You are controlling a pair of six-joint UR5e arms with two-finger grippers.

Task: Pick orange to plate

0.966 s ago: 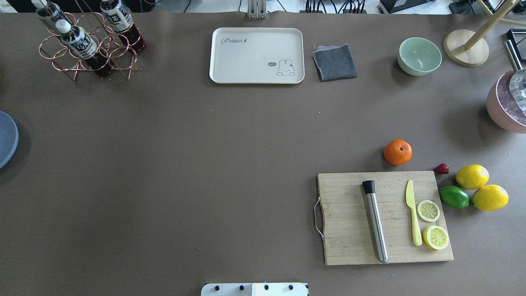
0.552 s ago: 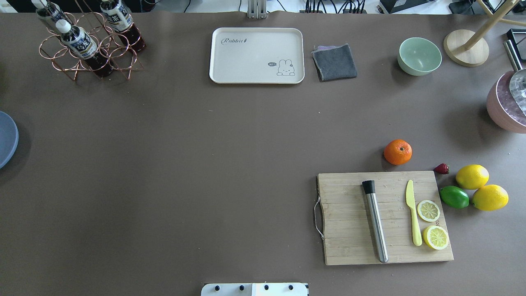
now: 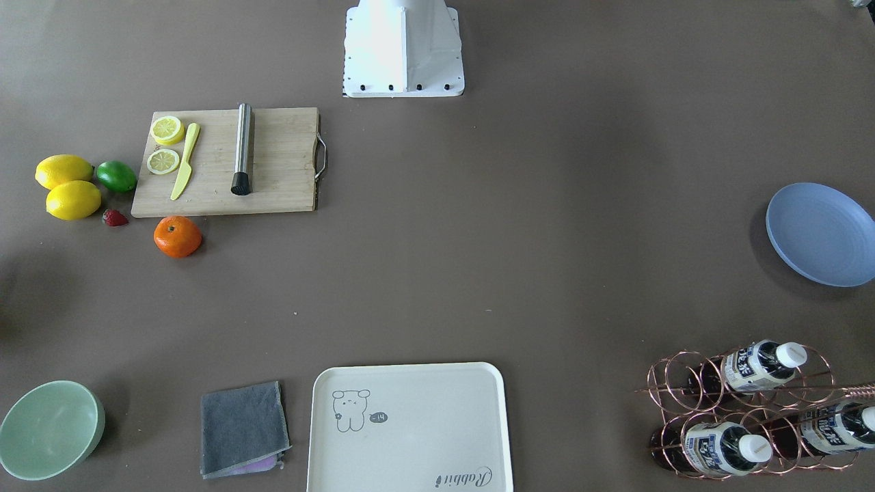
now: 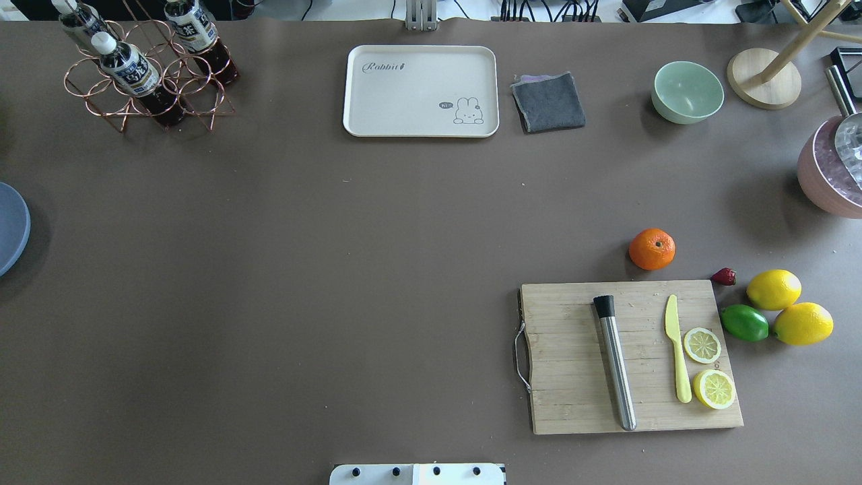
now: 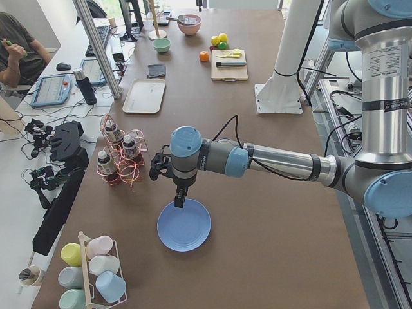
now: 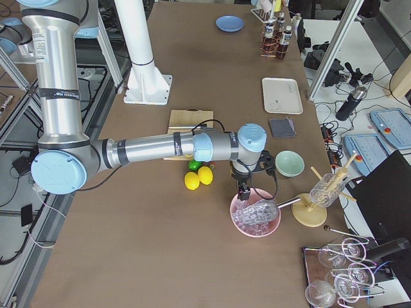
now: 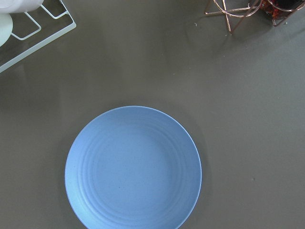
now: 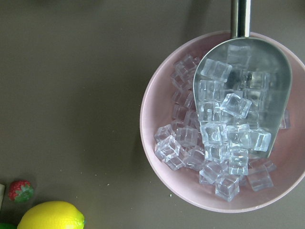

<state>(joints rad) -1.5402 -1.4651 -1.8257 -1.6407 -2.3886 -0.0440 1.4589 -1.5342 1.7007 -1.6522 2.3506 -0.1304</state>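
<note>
The small round bright-orange fruit (image 4: pixel 652 249) lies free beside the wooden board (image 4: pixel 566 364). My left jaws hover above its goal, the round periwinkle-blue plate (image 7: pixel 133 168). I cannot tell how open they, or my right jaws, are.

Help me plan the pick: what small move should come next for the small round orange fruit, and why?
Probably swing the right gripper from above the pink bowl of ice toward the small round orange fruit. It lies untouched on the table beside the wooden cutting board, on that arm's side; the left gripper hangs over the round blue plate far off.
</note>
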